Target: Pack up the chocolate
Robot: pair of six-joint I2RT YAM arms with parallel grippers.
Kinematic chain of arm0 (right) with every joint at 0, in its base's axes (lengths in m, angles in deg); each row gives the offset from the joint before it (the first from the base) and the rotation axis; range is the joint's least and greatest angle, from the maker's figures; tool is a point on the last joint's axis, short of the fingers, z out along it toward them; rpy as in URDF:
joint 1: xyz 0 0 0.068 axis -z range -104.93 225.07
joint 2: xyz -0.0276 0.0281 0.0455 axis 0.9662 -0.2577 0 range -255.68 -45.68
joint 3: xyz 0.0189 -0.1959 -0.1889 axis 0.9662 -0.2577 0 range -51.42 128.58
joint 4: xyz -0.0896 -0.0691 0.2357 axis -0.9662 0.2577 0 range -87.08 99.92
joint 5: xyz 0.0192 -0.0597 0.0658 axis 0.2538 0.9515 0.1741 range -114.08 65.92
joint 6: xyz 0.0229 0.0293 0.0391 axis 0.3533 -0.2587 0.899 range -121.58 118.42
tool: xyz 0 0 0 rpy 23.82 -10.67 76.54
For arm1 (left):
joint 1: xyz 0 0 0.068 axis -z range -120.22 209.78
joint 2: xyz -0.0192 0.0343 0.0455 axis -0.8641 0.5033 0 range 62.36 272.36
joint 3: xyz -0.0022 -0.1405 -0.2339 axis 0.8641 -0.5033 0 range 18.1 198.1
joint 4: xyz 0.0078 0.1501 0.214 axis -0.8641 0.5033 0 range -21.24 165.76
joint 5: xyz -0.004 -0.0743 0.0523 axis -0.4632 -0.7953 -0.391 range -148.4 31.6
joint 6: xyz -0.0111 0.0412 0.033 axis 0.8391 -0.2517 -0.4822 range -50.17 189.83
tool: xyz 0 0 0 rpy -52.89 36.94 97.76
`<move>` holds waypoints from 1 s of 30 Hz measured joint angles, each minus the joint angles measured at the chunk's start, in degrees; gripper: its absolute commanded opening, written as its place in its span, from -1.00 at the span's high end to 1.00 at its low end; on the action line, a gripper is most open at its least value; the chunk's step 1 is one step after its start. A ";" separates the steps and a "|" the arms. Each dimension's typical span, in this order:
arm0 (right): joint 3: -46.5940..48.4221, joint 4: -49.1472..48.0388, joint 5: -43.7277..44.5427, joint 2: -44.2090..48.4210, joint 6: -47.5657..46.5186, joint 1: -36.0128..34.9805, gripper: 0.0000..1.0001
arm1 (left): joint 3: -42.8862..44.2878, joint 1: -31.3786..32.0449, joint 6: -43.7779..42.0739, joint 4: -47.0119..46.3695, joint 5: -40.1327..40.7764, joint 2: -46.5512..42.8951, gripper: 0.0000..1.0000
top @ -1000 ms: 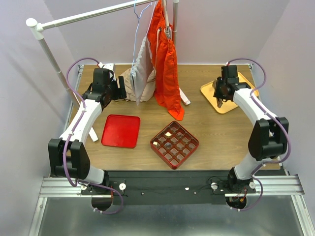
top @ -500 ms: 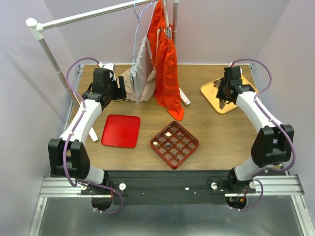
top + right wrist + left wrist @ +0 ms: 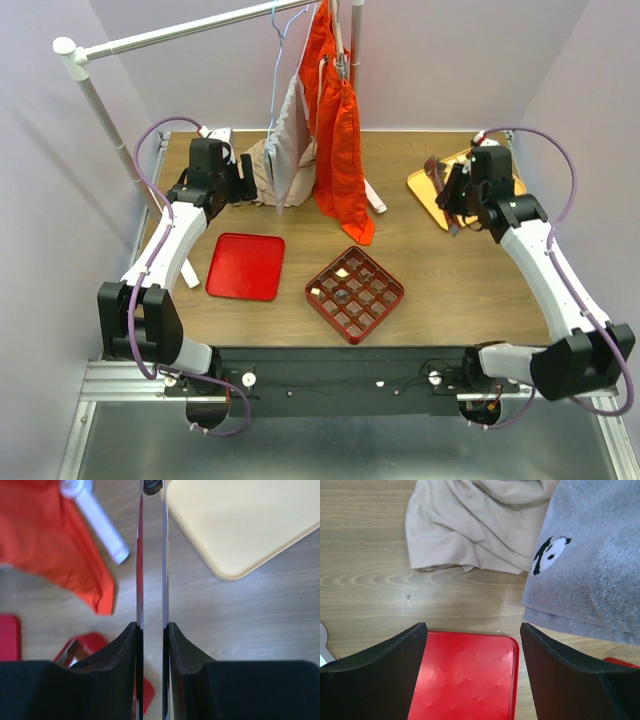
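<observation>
Right gripper [image 3: 151, 626] with tongs [image 3: 139, 555], outstretched beside tray [image 3: 240, 525]

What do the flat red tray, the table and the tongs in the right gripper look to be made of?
The flat red tray: probably moulded plastic, glossy, with soft highlights and small dimples. The table: wood or wood-look laminate, matte, with grain lines. The tongs clamped in the right gripper: likely polished metal; the thin blades mirror the red nearby.
</observation>
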State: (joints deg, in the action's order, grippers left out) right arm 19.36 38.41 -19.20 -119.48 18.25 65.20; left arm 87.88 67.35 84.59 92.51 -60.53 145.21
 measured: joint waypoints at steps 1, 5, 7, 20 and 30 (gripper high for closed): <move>-0.94 1.27 -0.66 1.77 0.13 -1.38 0.74 | 0.13 0.00 0.00 0.02 0.00 0.00 -0.69; -3.74 6.12 -3.76 6.27 1.11 -6.51 0.74 | 1.49 0.00 0.04 0.22 0.02 0.00 -0.69; -4.55 9.60 -4.92 8.11 1.38 -8.61 0.74 | 2.40 0.00 0.04 0.28 0.02 0.00 -0.69; -4.33 22.10 -15.06 13.68 1.53 -14.25 0.73 | 3.72 0.00 1.14 0.59 0.02 0.76 -0.69; -4.44 21.24 -16.11 10.03 2.86 -29.35 0.73 | 4.87 0.00 1.38 2.05 0.15 1.09 -0.69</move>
State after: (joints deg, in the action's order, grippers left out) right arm 14.93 59.65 -35.31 -109.45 21.12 35.84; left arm 92.75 67.35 85.97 94.56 -60.38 146.30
